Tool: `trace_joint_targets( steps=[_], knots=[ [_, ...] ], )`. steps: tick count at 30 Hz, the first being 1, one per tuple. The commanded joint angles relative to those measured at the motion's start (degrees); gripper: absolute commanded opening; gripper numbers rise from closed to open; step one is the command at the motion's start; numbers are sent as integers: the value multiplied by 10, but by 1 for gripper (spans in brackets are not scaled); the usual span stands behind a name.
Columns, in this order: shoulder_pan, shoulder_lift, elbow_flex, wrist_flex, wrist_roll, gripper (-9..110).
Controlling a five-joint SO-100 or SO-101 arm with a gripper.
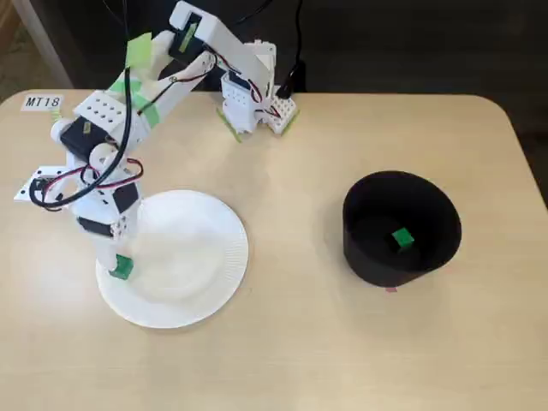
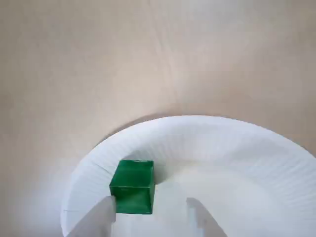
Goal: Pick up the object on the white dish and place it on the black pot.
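A small green cube (image 1: 122, 268) lies on the left part of the white paper plate (image 1: 201, 248). My gripper (image 1: 111, 257) hangs right over it, pointing down. In the wrist view the cube (image 2: 132, 186) sits on the ribbed rim of the plate (image 2: 227, 148), just in front of my gripper (image 2: 150, 212). It is close to the left finger (image 2: 104, 217), and the jaws stand open and hold nothing. The black pot (image 1: 368, 248) stands at the right, with a second green cube (image 1: 402, 239) inside it.
The arm's base (image 1: 248, 103) with its cables is at the table's back edge. A paper label reading MT18 (image 1: 43, 102) is stuck at the back left. Bare beige tabletop (image 1: 291, 214) lies between plate and pot.
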Motion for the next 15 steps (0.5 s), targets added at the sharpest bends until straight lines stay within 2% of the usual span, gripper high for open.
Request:
trace_joint_targets(
  steps=[1, 4, 12, 15],
  knots=[
    [-1, 1, -31, 6, 13, 10],
    [-2, -16, -52, 21, 26, 0],
    [-4, -36, -89, 51, 22, 0],
    [-6, -36, -108, 71, 17, 7]
  ],
)
